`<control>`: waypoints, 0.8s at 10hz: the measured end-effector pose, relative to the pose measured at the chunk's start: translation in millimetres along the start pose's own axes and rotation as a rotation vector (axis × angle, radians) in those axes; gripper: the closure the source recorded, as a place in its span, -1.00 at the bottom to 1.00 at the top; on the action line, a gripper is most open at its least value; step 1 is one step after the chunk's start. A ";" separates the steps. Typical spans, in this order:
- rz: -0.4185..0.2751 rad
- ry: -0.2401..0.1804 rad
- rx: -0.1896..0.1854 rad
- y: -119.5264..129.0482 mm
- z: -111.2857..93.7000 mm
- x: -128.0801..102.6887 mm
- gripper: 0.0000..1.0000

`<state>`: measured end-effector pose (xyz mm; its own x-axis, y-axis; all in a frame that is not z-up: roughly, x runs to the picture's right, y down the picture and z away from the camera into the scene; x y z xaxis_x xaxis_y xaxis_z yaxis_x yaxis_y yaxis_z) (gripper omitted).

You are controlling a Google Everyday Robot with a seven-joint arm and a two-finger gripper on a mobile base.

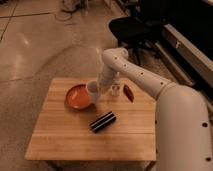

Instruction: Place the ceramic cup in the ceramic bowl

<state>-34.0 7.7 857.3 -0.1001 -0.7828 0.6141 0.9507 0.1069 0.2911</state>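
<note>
On the wooden table (pixel 60 135), towards its far left part, sits the ceramic bowl (pixel 75 98), round and shallow, orange-red inside with a darker rim. At the bowl's right edge is the ceramic cup (pixel 93 92), plain white, upright with its open mouth up, overlapping the bowl's rim from this angle; whether its base touches the bowl or the tabletop cannot be told. The gripper (pixel 100 88) is just right of the cup and against its side, its jaws clenched on the cup. Above it the white arm (pixel 136 75) rises to a bent joint over the table's far edge and then slopes down to the right into the robot's broad white body (pixel 182 130), which fills the lower right of the view. Just right of the gripper stands a small clear bottle (pixel 115 90), upright and near the arm's lower link. Farther right, close to the table's far right corner, lies a small reddish-brown object (pixel 129 93), too small to identify. Nearer the camera, around the middle of the table, lies a dark oblong object (pixel 103 121), set at a slant and well apart from the bowl. Beyond the table a black office chair (pixel 129 26) stands on the shiny pale floor (pixel 35 45).
</note>
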 end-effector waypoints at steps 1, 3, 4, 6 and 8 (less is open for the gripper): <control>-0.005 0.002 0.001 -1.4 1.2 2.5 1.00; -0.025 0.008 0.002 -8.7 0.7 7.3 1.00; -0.039 0.011 0.001 -13.8 -0.8 9.2 1.00; -0.067 0.010 -0.006 -23.1 2.0 9.9 1.00; -0.091 0.004 -0.014 -31.9 8.9 10.3 1.00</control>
<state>-67.9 1.8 860.9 -0.1846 -0.7915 0.5827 0.9418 0.0270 0.3351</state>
